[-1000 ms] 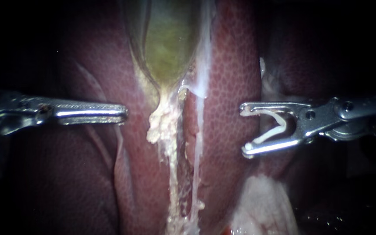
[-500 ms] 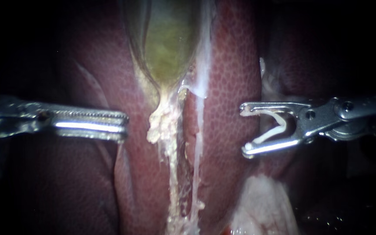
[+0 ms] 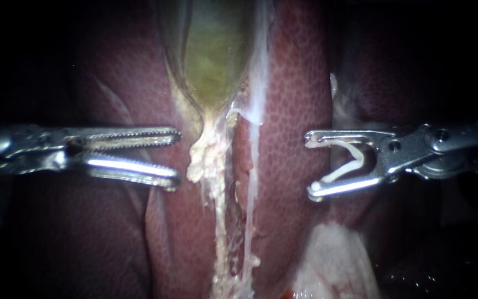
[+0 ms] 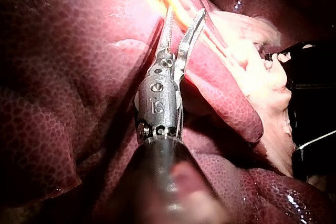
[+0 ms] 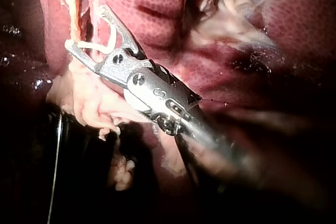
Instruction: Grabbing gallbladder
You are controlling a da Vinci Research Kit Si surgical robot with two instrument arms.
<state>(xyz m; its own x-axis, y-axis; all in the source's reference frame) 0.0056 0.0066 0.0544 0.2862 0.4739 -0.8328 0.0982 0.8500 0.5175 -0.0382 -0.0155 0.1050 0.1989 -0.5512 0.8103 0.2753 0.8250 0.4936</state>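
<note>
Green-yellow gallbladder (image 3: 214, 55) is not yet gripped: your left instrument (image 3: 179, 158) gapes empty just beside its narrow end, while your right instrument (image 3: 310, 164), farther from it, holds a white clip (image 3: 359, 160).

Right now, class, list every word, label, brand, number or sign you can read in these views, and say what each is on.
Liver and gallbladder: no text.
Left instrument: small stamped marks on its metal body, too small to read reliably.
Right instrument, holding a white clip: stamped marks likewise unreadable.
No labels, brands or signs elsewhere.
</note>
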